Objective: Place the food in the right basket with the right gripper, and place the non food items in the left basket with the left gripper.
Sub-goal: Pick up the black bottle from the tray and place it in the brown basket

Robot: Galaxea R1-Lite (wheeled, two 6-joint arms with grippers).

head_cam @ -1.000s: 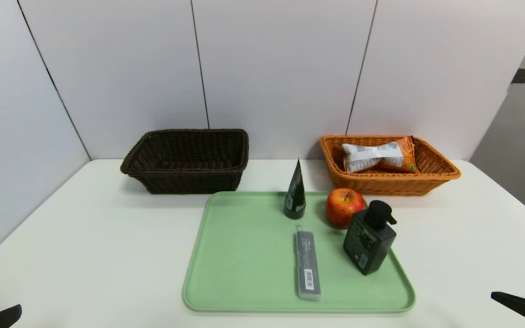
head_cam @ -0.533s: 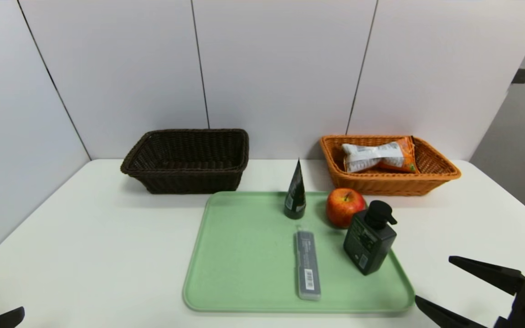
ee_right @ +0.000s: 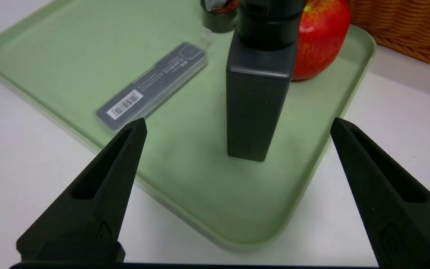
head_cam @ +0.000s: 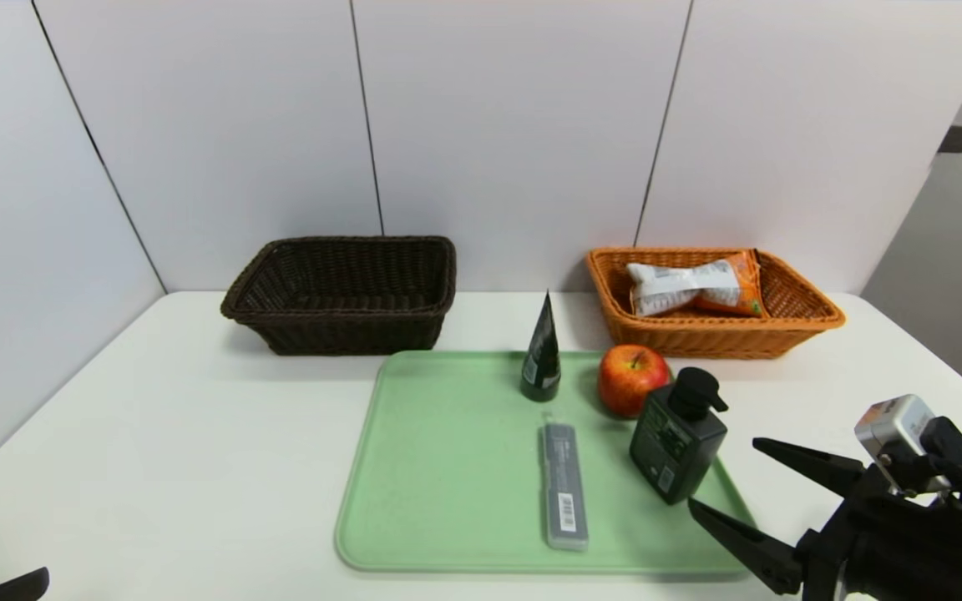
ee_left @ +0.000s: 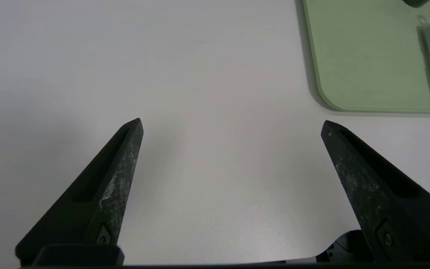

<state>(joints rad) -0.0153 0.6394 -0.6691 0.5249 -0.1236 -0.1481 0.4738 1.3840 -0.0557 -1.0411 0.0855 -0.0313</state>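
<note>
My right pincer (head_cam: pixel 723 472) hangs low over the table (head_cam: pixel 155 467) at the tray's (head_cam: pixel 448 467) near right corner, fingers spread wide and holding nothing. One fingertip lies over the tray's corner, the other over bare table beside the tray's right edge. In my right wrist view the pump bottle (ee_right: pixel 259 93) stands upright between the two fingers (ee_right: pixel 99 186) but ahead of the tips, not touched. The apple (head_cam: pixel 632 379) sits just behind the bottle, near the tray's far right corner, and looks to touch it or nearly so.

The tube (head_cam: pixel 541 355) stands upright on its cap at the tray's far edge, left of the apple and apart from it. The grey case (head_cam: pixel 564 484) lies flat in the middle of the tray, its barcode end toward me, just left of the bottle.

The packet (head_cam: pixel 694 286) lies in the tan basket (head_cam: pixel 798 321), which stands on the table just behind the tray's far right corner. The dark basket (head_cam: pixel 339 325) stands behind the tray's far left corner, with nothing visible in it.

My left pincer (ee_left: pixel 231 123) is parked low over bare table at the near left, well apart from the tray, fingers wide and holding nothing; only one tip shows in the head view.
</note>
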